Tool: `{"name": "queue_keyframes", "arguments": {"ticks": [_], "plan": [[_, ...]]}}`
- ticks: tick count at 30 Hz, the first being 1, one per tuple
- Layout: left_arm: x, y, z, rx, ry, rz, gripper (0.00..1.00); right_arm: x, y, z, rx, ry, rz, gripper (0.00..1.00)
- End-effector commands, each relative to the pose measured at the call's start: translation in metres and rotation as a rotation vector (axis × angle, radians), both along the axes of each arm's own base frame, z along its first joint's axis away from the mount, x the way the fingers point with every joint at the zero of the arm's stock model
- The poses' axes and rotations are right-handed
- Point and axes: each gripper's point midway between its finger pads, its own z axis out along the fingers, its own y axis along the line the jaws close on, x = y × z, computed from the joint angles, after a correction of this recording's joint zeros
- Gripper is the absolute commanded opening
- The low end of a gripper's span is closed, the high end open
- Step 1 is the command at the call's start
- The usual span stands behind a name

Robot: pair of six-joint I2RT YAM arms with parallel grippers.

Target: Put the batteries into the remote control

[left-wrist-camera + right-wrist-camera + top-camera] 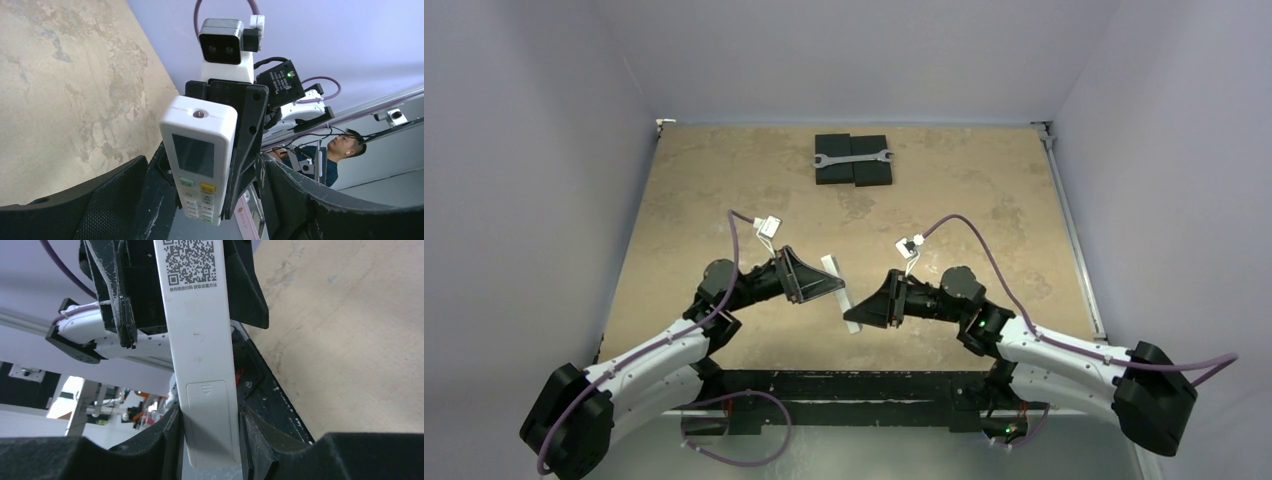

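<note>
Top view: the remote control [840, 292] hangs in mid-air between both arms, its long axis running across them. Left wrist: the left gripper [202, 170] is spread wide, straddling the screen end without pinching it. Right wrist: the right gripper [210, 432] clamps the other end, with the battery cover [210, 420] closed and facing its camera. No batteries in sight.

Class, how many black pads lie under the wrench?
2. They lie side by side: the left pad under the left end of the wrench, the right pad under its right end. None seems hidden.
</note>
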Motion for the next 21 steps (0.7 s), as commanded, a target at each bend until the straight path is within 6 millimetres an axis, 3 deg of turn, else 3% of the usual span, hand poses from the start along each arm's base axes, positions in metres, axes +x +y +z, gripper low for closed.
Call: {"name": "queue_keyframes", "arguments": {"ticks": [1,21], "plan": [[-0.007,0.001,0.020,-0.074,-0.053,-0.034,0.78,-0.010,0.002,0.034,0.149,-0.039,0.066,0.00],[-0.015,0.002,0.033,-0.136,-0.065,-0.077,0.52,-0.010,0.001,0.025,0.155,-0.010,0.051,0.00]]}}
